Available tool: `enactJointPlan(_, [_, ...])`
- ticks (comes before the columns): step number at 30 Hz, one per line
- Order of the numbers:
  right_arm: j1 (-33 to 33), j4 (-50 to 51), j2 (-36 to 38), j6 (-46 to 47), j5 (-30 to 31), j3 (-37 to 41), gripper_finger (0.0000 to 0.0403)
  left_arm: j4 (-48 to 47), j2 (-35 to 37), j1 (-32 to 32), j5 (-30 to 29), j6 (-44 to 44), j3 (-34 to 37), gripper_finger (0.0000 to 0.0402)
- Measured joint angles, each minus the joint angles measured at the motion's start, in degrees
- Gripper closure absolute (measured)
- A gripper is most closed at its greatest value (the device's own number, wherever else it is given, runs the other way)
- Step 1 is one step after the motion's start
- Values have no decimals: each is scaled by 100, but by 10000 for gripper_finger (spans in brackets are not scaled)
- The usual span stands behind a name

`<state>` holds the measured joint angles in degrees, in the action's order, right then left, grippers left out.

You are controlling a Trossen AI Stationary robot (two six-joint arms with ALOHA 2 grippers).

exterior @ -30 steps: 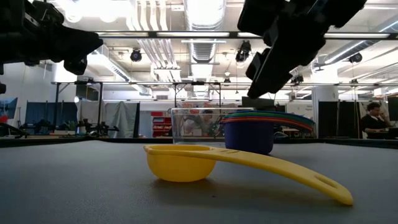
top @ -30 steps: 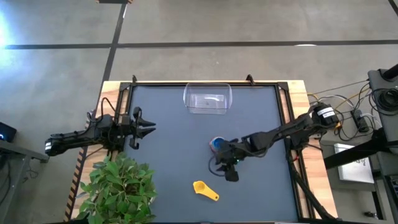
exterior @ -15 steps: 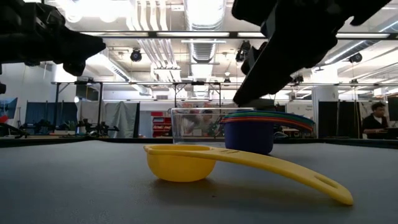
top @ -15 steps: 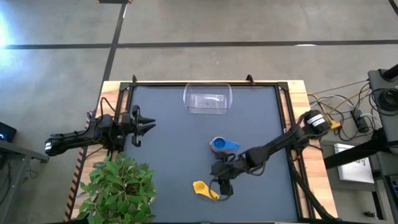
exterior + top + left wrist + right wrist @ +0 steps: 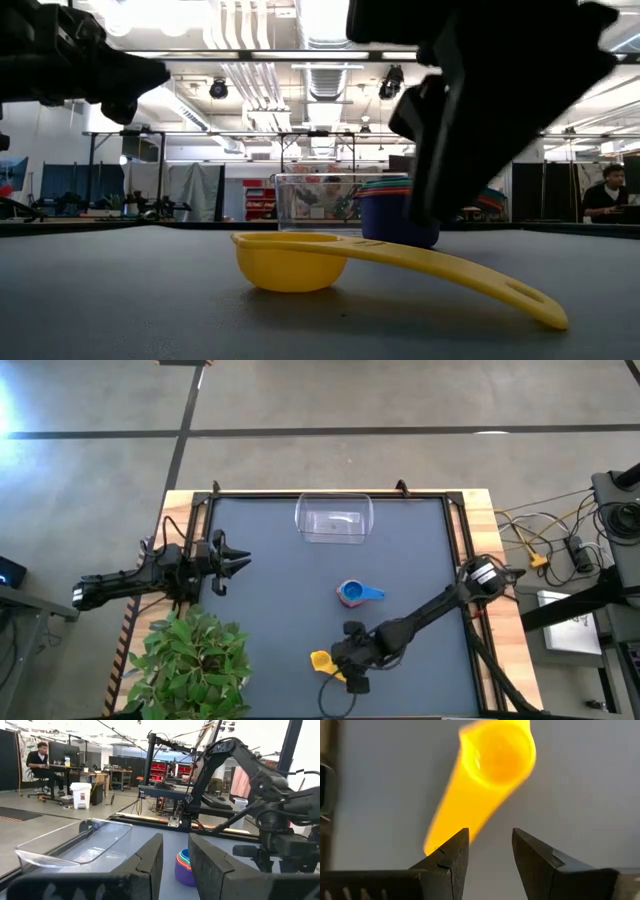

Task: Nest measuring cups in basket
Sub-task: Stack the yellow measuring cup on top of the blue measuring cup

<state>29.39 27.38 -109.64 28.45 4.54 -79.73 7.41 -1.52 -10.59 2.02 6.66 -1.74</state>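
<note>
My right gripper (image 5: pixel 347 672) hangs just over the handle end of the yellow measuring cup (image 5: pixel 322 661), which lies alone on the dark table (image 5: pixel 270 560), on the side of the nested cups far from the basket. My jaws are spread a little, empty, one finger (image 5: pixel 451 854) above the handle's tip and the other beside it. The stack of nested cups (image 5: pixel 351 593), purple outermost, stands between the yellow cup and the basket (image 5: pixel 334 520). The clear basket sits at the table's far edge, well apart from the stack. My left gripper (image 5: pixel 238 563) waits to the basket's left, jaws parted with nothing between them.
</note>
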Motion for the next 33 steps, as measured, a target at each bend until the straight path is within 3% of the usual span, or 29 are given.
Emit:
enactJointPlan(9, [132,674,-568,417,-402,-879,248,-117,-22,2,3,95,0,327])
enactJointPlan(15, [137,729,-671,690,-375,-1104,176,-154,-25,2,9,95,2,327])
enactJointPlan(21, [135,683,-623,1244,315,-1183,94,-248,-26,2,15,93,2,327])
enactJointPlan(25, [133,612,-685,1714,465,-1184,51,-250,-33,1,15,72,2,327])
enactJointPlan(33, [135,631,-1001,2187,617,-1184,33,-342,-31,0,13,-36,4,327])
